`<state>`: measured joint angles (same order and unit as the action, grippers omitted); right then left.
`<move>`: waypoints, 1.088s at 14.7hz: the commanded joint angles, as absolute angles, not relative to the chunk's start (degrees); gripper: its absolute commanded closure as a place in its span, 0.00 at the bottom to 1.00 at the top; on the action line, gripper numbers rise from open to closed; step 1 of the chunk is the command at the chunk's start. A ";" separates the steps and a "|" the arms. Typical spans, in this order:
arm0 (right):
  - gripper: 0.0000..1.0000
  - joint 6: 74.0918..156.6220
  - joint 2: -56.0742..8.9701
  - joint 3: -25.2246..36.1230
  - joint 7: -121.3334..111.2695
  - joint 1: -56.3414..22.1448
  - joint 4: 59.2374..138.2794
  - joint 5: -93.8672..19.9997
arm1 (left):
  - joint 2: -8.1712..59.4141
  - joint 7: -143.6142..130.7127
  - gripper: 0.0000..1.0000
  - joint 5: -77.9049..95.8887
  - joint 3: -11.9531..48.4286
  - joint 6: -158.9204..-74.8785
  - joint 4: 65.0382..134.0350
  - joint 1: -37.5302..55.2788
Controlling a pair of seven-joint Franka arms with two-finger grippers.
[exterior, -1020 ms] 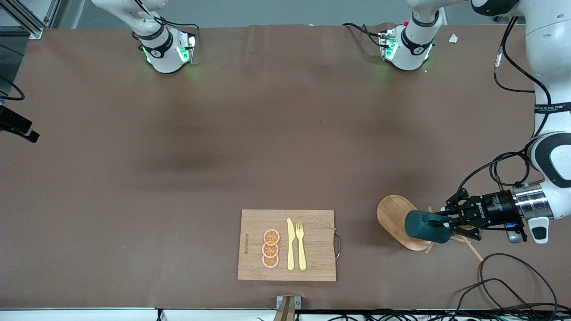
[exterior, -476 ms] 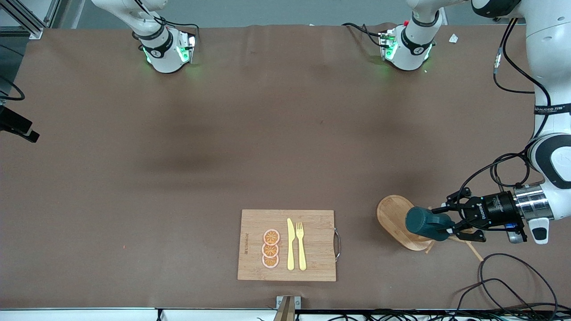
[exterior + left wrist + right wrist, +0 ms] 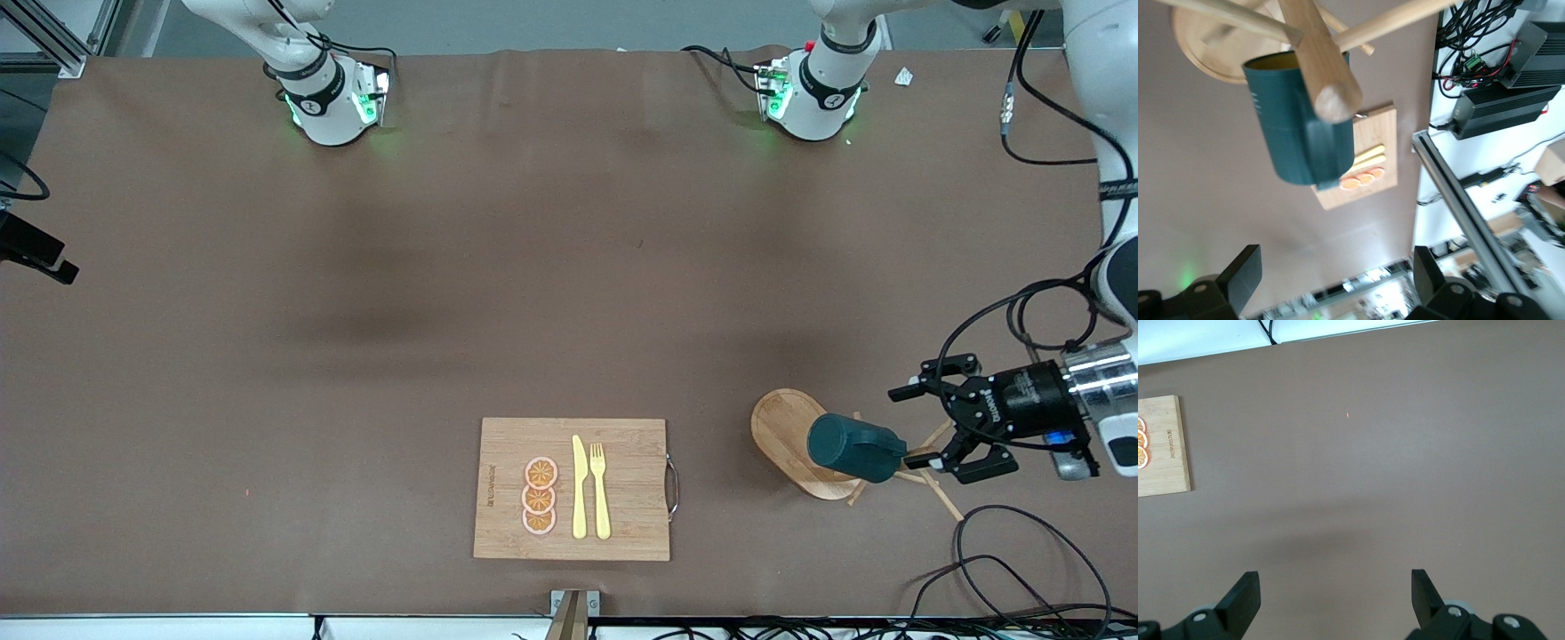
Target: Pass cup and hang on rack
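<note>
The dark teal cup (image 3: pixel 853 449) hangs on its side on the wooden rack (image 3: pixel 782 427) near the left arm's end of the table. In the left wrist view the cup (image 3: pixel 1301 123) hangs by the thick post (image 3: pixel 1321 63) with its yellow inside showing at the rim. My left gripper (image 3: pixel 904 428) is open and empty, a little apart from the cup, level with it; its wrist view shows the cup and the rack. My right gripper (image 3: pixel 1335 583) is open and empty over bare brown table; it is just visible at the left edge of the front view.
A bamboo cutting board (image 3: pixel 622 489) with a yellow knife (image 3: pixel 579 487), a fork (image 3: pixel 600 489) and orange slices (image 3: pixel 539 496) lies near the front edge. Loose black cables (image 3: pixel 1005 560) lie near the rack at the left arm's end.
My left gripper has opened, let go of the cup and drawn back from the rack. The cup stays hanging on the rack.
</note>
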<state>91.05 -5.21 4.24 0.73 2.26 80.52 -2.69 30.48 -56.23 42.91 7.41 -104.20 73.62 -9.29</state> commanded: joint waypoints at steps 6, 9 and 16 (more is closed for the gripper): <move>0.00 90.53 -5.36 3.52 0.26 3.08 79.89 -2.37 | 18.03 -46.35 0.00 12.97 14.32 -93.79 74.88 -9.40; 0.00 90.26 -5.45 3.52 0.35 3.08 79.89 -2.90 | 14.78 -35.55 0.00 3.02 15.38 -88.79 74.88 -9.40; 0.00 89.03 -5.45 3.51 0.26 2.81 79.89 -2.11 | 7.92 -18.92 0.00 0.88 13.54 -83.42 75.49 -9.06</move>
<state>89.71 -5.23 4.15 0.70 2.26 80.52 -2.71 11.61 -23.18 1.91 14.69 -84.97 73.66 -9.38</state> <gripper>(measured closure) 0.000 0.000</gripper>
